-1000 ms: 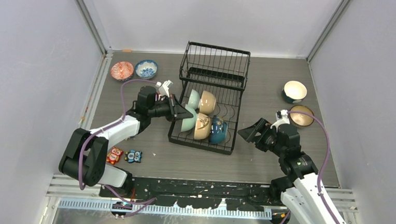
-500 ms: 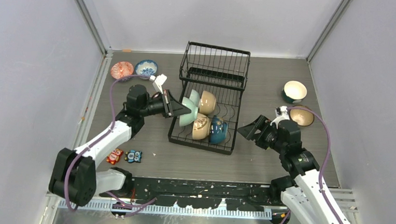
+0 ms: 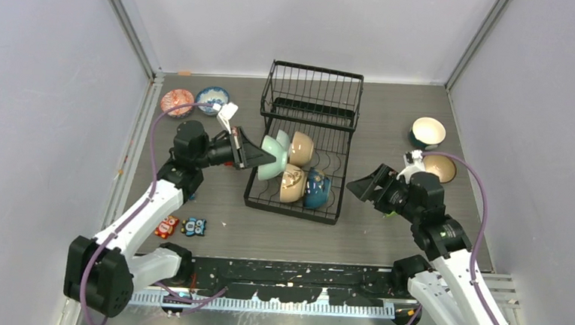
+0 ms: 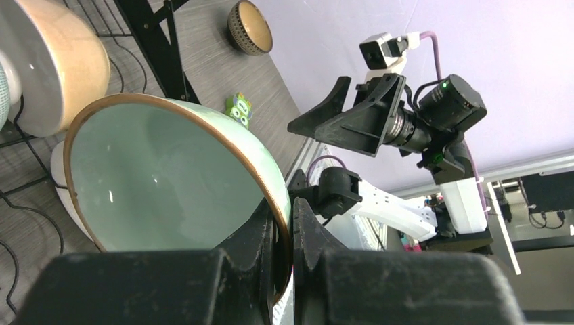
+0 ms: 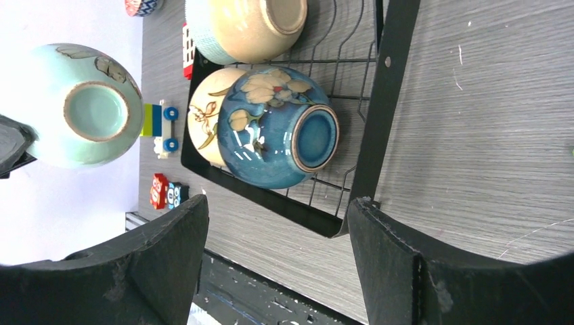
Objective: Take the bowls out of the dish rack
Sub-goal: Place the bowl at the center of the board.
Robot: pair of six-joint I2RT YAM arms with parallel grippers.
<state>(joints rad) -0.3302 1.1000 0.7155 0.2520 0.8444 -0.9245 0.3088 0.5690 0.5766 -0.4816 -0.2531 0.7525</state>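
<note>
The table (image 3: pixel 393 109) is a grey-brown wood-grain board, lightly scuffed, closed in on three sides by plain pale lilac walls (image 3: pixel 301 20) with metal corner posts. A black slotted rail (image 3: pixel 293 272) runs along its near edge between the arm bases.

The black wire dish rack (image 3: pixel 308 145) stands mid-table, its box-like basket at the far end and the flat tray nearer. The left hand (image 3: pixel 258 157) is pinched narrow on the rim of a pale green bowl (image 3: pixel 272 158), one finger inside and one outside. The bowl is held on its side at the tray's left edge, its foot toward the right arm. Whether it touches the wires I cannot tell.

On the tray sit a second green bowl (image 3: pixel 284 138), a tan bowl (image 3: pixel 301 148), a cream floral bowl (image 3: pixel 291 183) and a dark blue floral bowl (image 3: pixel 317 188), all on their sides.

The right hand (image 3: pixel 366 188) hangs wide and holds nothing, just right of the rack's near corner.

A red patterned bowl (image 3: pixel 177 101) and a blue-and-white bowl (image 3: pixel 212 98) stand upright at the far left. A cream-lined bowl (image 3: pixel 428 132) and a brown bowl (image 3: pixel 440 168) stand at the right. Two toy blocks (image 3: pixel 181 226) lie near the left arm.
</note>
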